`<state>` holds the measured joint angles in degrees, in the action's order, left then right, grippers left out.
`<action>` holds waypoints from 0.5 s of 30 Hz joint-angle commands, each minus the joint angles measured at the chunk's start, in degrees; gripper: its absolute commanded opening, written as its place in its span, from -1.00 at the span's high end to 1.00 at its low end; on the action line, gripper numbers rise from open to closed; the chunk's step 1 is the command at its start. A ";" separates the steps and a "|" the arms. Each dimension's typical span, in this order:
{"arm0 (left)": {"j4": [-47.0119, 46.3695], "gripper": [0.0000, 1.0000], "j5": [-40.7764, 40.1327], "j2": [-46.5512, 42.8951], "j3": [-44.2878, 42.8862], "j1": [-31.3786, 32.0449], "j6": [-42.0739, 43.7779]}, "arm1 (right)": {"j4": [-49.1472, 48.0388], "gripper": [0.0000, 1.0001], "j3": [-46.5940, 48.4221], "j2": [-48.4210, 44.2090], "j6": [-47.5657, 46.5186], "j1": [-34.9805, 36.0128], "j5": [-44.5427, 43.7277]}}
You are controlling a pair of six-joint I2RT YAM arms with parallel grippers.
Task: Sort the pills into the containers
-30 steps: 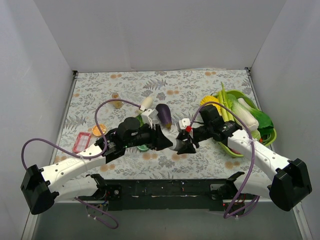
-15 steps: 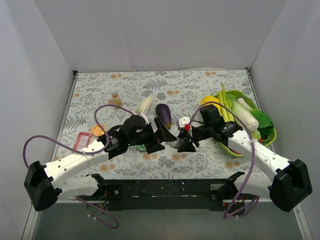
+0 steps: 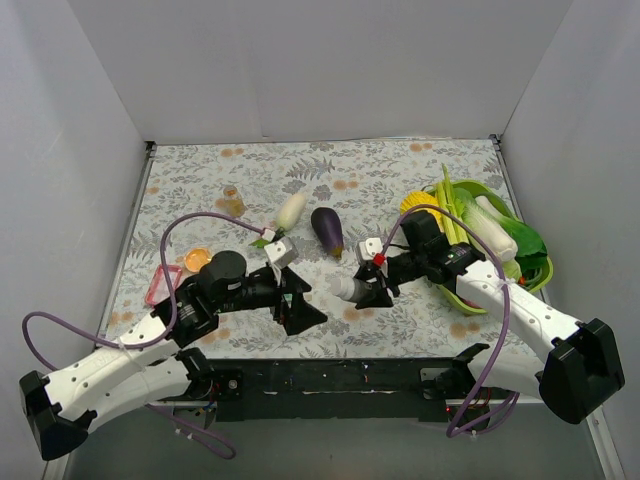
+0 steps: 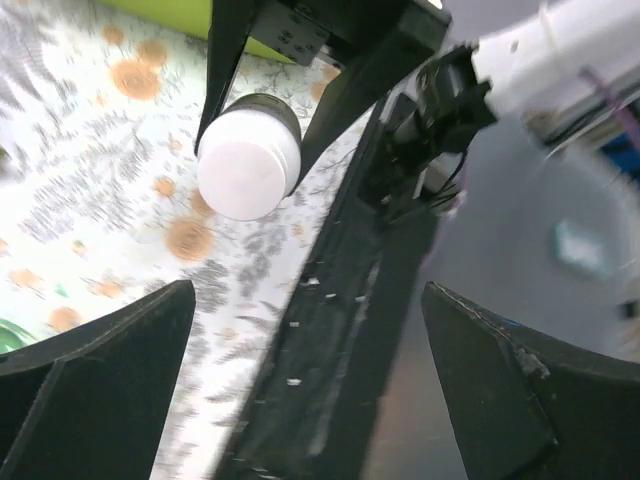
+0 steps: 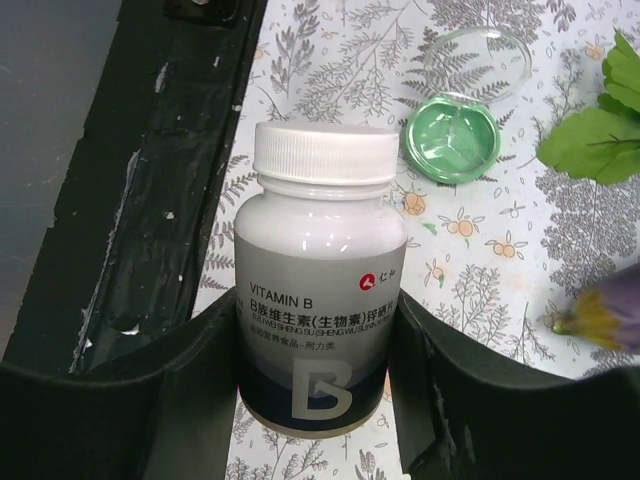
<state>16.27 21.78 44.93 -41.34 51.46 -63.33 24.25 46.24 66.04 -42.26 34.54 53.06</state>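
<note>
Right wrist, R claw (image 5: pixel 318 335) gripping vit B bottle (image 5: pixel 320 250), L claw (image 4: pixel 308 295) open

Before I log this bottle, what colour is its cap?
White; the bottle's cap shows best in the right wrist view.

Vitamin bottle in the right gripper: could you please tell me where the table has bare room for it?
Free: the far cloth strip behind the white radish and eggplant. Crowded: around the left gripper, the right gripper and the lime-green tray.
</note>
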 commanded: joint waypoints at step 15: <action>-18.73 -0.66 7.31 13.69 -0.23 0.48 37.93 | 2.29 0.97 0.08 -0.65 -4.76 -0.09 5.92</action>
<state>1.52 27.11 58.33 -39.18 51.59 -26.81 26.87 46.24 66.04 -46.15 34.54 57.04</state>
